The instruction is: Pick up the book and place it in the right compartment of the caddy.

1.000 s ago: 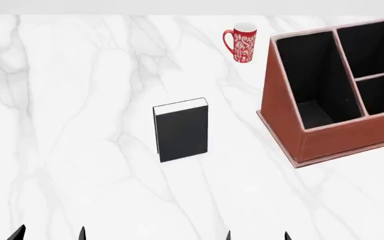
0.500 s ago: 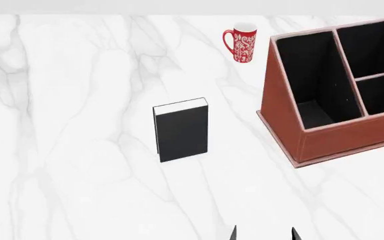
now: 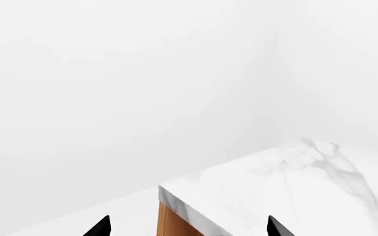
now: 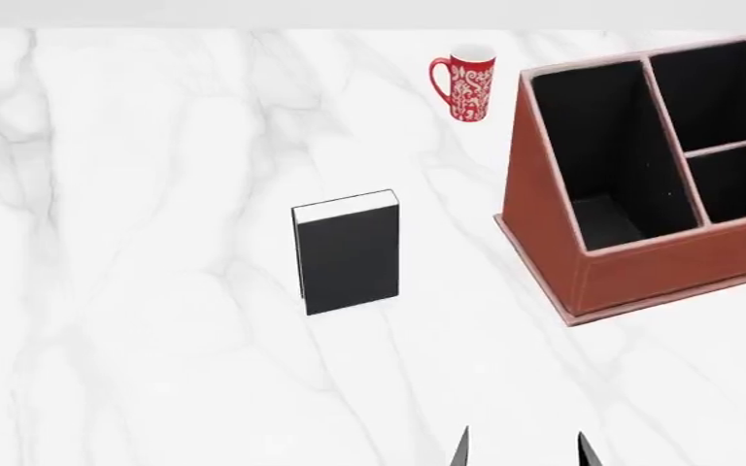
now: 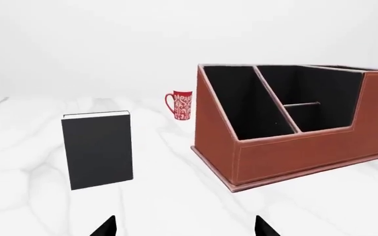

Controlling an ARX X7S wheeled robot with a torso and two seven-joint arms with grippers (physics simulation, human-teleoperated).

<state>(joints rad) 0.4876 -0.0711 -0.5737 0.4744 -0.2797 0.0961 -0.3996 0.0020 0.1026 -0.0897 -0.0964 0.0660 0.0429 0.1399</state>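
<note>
Right gripper (image 4: 523,449) sits low with its jaws spread and nothing between them; the book (image 4: 346,252) stands upright on the marble table (image 4: 152,291), ahead of it and a little left, well apart. The caddy (image 4: 632,272) lies ahead to its right, the mug (image 4: 466,84) farther beyond; left gripper (image 3: 187,227) also gapes, holding nothing, off by the table's corner.
</note>
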